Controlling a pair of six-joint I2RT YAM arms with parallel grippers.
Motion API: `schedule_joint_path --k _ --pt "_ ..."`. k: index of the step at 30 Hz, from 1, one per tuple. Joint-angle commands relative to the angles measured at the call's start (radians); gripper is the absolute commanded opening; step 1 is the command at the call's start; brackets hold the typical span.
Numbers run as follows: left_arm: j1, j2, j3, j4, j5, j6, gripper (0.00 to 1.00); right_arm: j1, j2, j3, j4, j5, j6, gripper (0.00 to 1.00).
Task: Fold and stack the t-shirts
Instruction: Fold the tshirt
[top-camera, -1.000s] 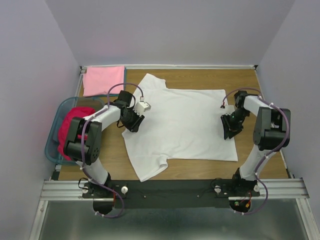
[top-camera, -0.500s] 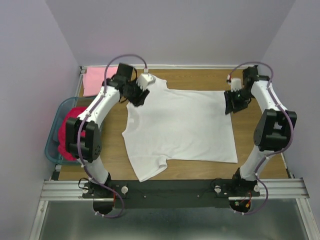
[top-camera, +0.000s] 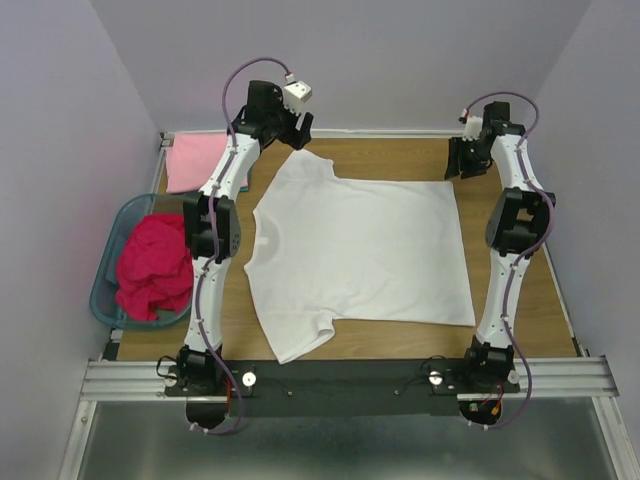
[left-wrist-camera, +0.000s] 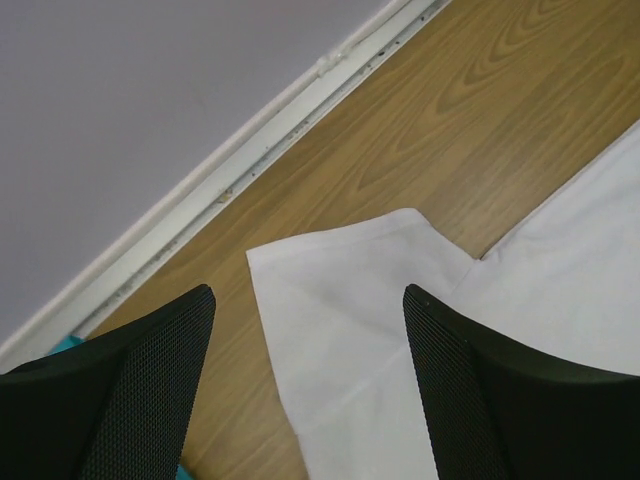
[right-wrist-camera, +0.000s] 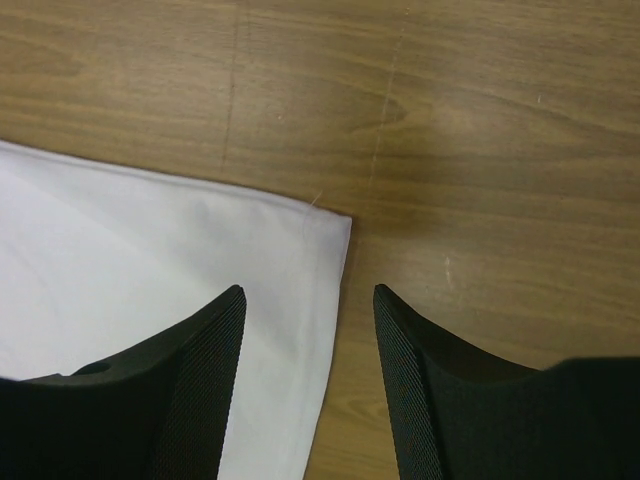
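A white t-shirt (top-camera: 360, 250) lies spread flat on the wooden table (top-camera: 520, 300). My left gripper (top-camera: 298, 128) is open and empty above its far left sleeve (left-wrist-camera: 345, 300), near the back wall. My right gripper (top-camera: 462, 160) is open and empty above the shirt's far right hem corner (right-wrist-camera: 310, 240). A light pink t-shirt (top-camera: 200, 158) lies folded at the far left corner. A magenta-red t-shirt (top-camera: 155, 265) is bunched in the teal basket (top-camera: 105, 295).
The teal basket stands at the table's left edge. A white rail (left-wrist-camera: 250, 165) runs along the back wall. Bare wood (right-wrist-camera: 480, 130) shows right of the white shirt.
Both arms have stretched from the shirt's middle edges out to its far corners near the back wall. The white shirt has stayed flat.
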Motion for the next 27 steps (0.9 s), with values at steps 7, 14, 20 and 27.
schedule_joint_path --k 7,14,20,27 --pt "0.025 0.155 0.031 0.201 -0.078 -0.165 0.87 -0.003 0.120 0.053 0.105 -0.011 0.085 0.65" --pt "0.039 0.195 0.031 0.134 -0.154 -0.242 0.87 -0.003 0.146 0.036 0.117 -0.020 0.087 0.65" --pt "0.060 0.198 -0.040 0.106 -0.042 -0.331 0.82 -0.003 0.148 0.023 0.125 -0.023 0.096 0.65" --pt "0.059 0.247 -0.027 0.107 -0.012 -0.376 0.79 -0.003 0.157 0.023 0.130 -0.023 0.102 0.65"
